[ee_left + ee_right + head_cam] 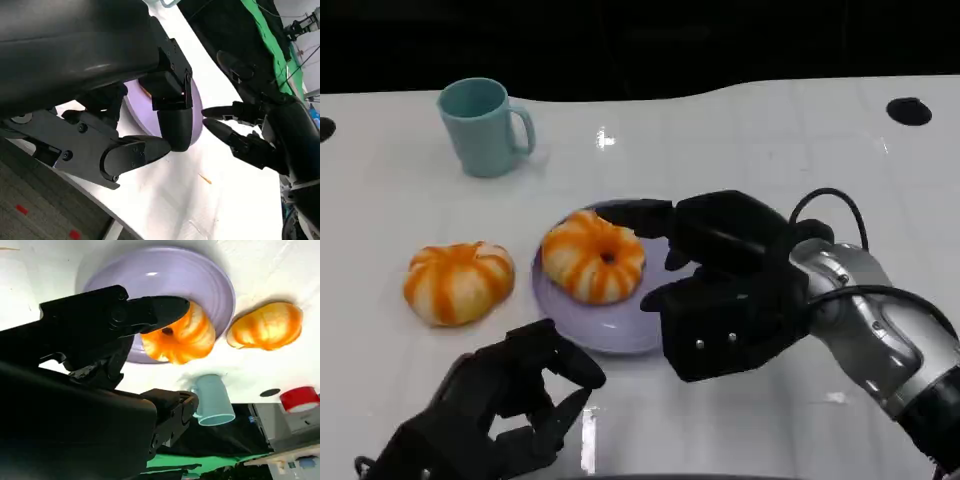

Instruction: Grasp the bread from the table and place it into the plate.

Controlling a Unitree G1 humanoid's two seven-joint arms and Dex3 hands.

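An orange-and-white striped pumpkin-shaped bread (592,257) (182,337) lies in the lavender plate (610,340) (165,275) (196,112) at the table's middle. A second such bread (458,280) (267,325) lies on the table to the plate's left. My right hand (730,285) (100,340) (250,135) hovers over the plate's right side, its fingers spread on either side of the bread's right edge without gripping it. My left hand (505,410) (140,125) is near the front edge, left of the plate, fingers loosely bent with their tips nearly touching, holding nothing.
A teal mug (480,125) (214,400) stands at the back left. A black round mark (908,111) sits at the table's far right. Bare white tabletop lies between the mug and the plate and to the right of my right arm.
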